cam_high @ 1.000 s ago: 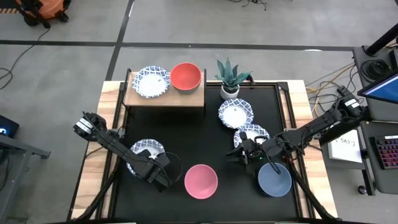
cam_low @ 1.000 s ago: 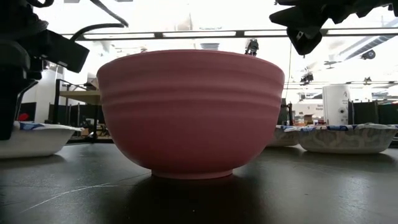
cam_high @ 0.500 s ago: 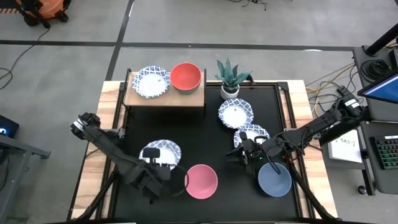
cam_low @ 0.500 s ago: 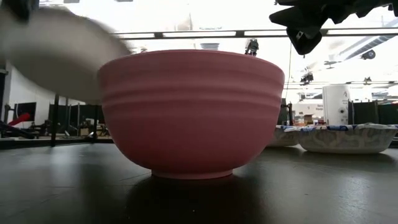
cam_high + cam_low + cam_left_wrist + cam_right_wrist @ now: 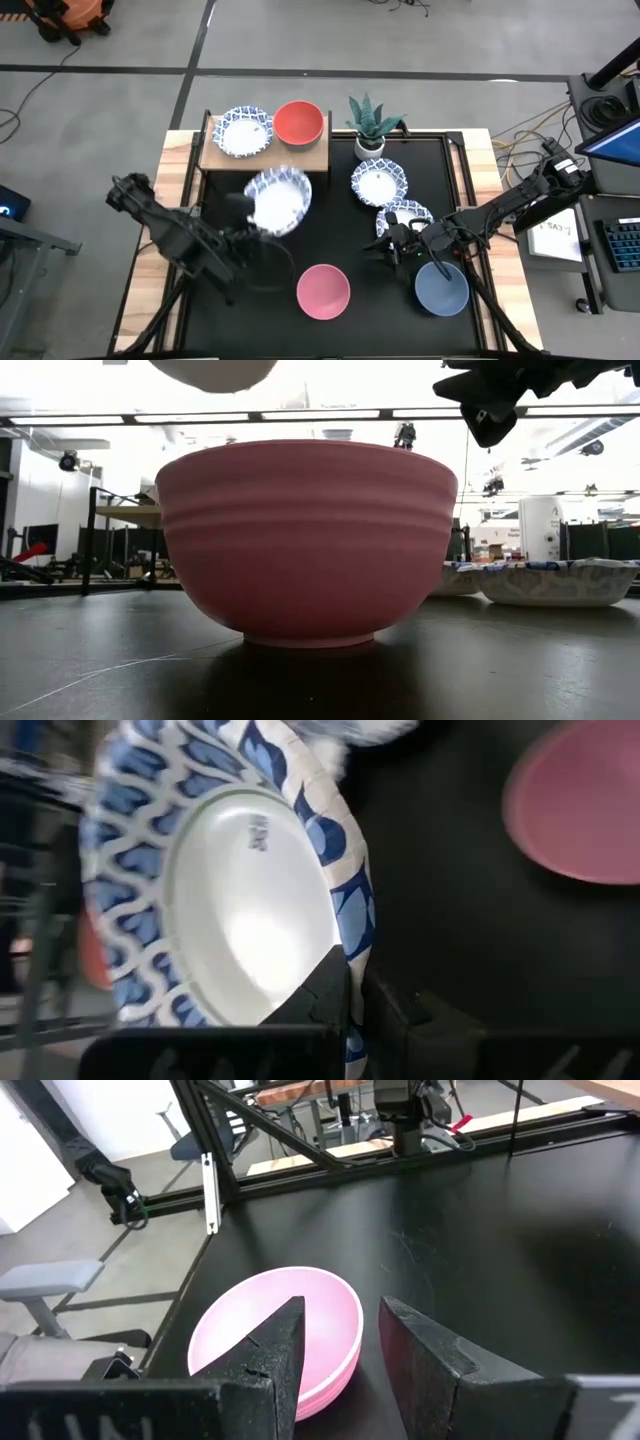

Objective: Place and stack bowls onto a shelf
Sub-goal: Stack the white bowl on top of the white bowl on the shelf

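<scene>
Two bowls are already sitting on the shelf [image 5: 302, 158]: a white one with a blue rim [image 5: 244, 131] and a red bowl [image 5: 298, 122]. I am going left to right.

My left gripper [image 5: 240, 203] is pinching the rim of another blue-patterned bowl [image 5: 277, 200] and is holding it up in the air, tilted, between the shelf and the pink bowl [image 5: 323, 291]. I am thinking this could go wrong. The fingers are only biting one thin edge, so the bowl could slip or swing and drop. If it is coming down crooked, it might knock the shelf bowl instead of nesting in it.

Up close, the held bowl is looking shallow, white inside, with fat blue leaf shapes around the edge.

Further right, two more patterned bowls [image 5: 379, 182] are lying near the plant pot [image 5: 370, 146]. My right gripper [image 5: 385, 248] is waiting with fingers apart, holding nothing, beside the grey-blue bowl [image 5: 442, 289].
</scene>
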